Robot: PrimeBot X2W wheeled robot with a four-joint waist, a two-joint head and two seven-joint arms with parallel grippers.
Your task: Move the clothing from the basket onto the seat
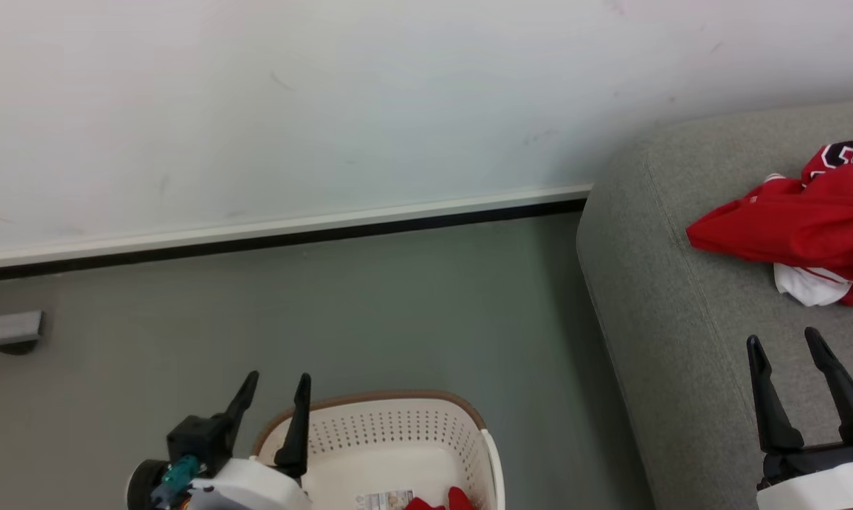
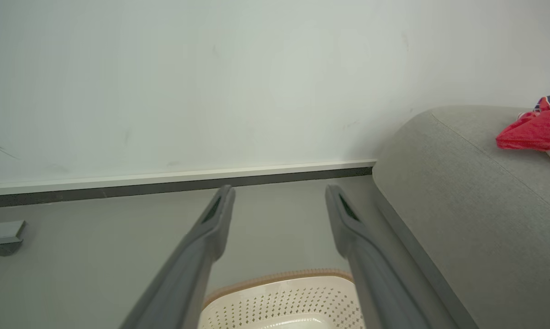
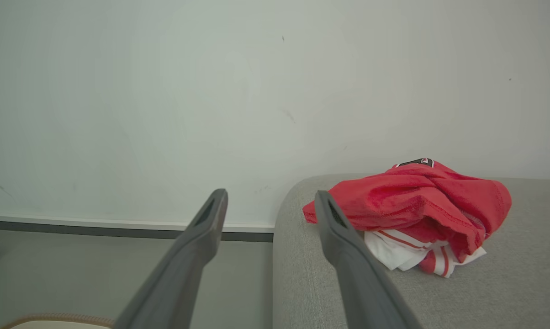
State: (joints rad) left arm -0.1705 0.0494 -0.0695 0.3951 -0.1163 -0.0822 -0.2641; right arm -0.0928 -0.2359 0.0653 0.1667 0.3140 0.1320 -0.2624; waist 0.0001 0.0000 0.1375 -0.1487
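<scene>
A crumpled red garment (image 1: 802,216) with white striped trim and a round black emblem lies on the grey seat (image 1: 653,297) at the right; it also appears as the red garment (image 3: 412,205) and the red garment (image 2: 533,130). The cream basket (image 1: 398,432) with a brown rim stands on the floor at the bottom centre, a scrap of red cloth (image 1: 444,501) inside it. My left gripper (image 1: 278,382) hovers open over the basket's left rim. My right gripper (image 1: 784,340) is open above the seat, short of the garment, nothing between its fingers.
A white wall with a dark baseboard (image 1: 278,234) runs across the back. Grey floor (image 1: 370,304) lies between basket and seat. A grey bracket-like object (image 1: 5,329) sits at the far left on the floor.
</scene>
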